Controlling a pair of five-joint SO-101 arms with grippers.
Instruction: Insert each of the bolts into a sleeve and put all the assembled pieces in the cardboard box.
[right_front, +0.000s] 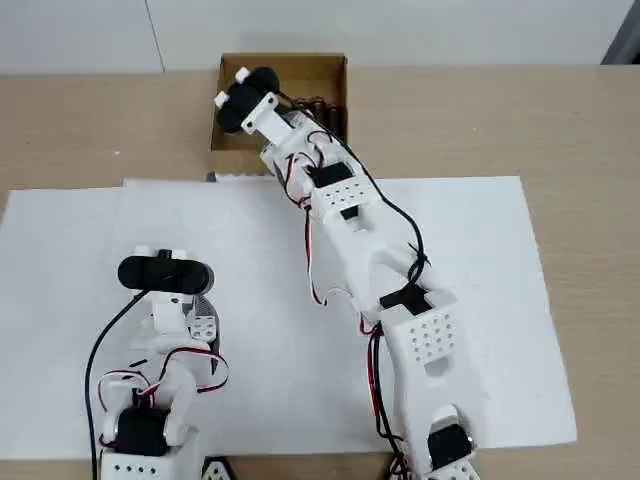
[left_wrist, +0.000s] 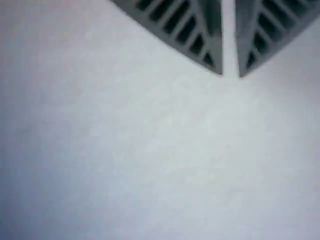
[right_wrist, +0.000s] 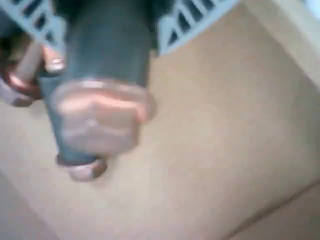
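Paper-covered table (right_front: 560, 120) holds the cardboard box (right_front: 222, 120), where the right tool (right_wrist: 107, 30) grips a sleeved bolt (right_wrist: 100, 115) beside pieces (right_wrist: 20, 85) already inside, seemingly the last; the left tool (left_wrist: 230, 74) sits nearly closed, empty.

The cardboard box (right_front: 228, 100) sits on the worktop (right_front: 560, 120) just behind the paper sheet (right_front: 260, 300). Inside it hangs the right gripper (right_wrist: 107, 25), jaws around a sleeve (right_wrist: 100, 65), assembled pieces (right_wrist: 20, 82) beside. The left gripper (left_wrist: 229, 70) is over the sheet's near-left part.

Probably a robotics lab or workshop: plain wooden table (right_front: 580, 120), white wall (right_front: 400, 30), paper sheet (right_front: 480, 250), and left arm (right_front: 170, 330) and right arm (right_front: 350, 215) with bare wires (right_front: 100, 350).
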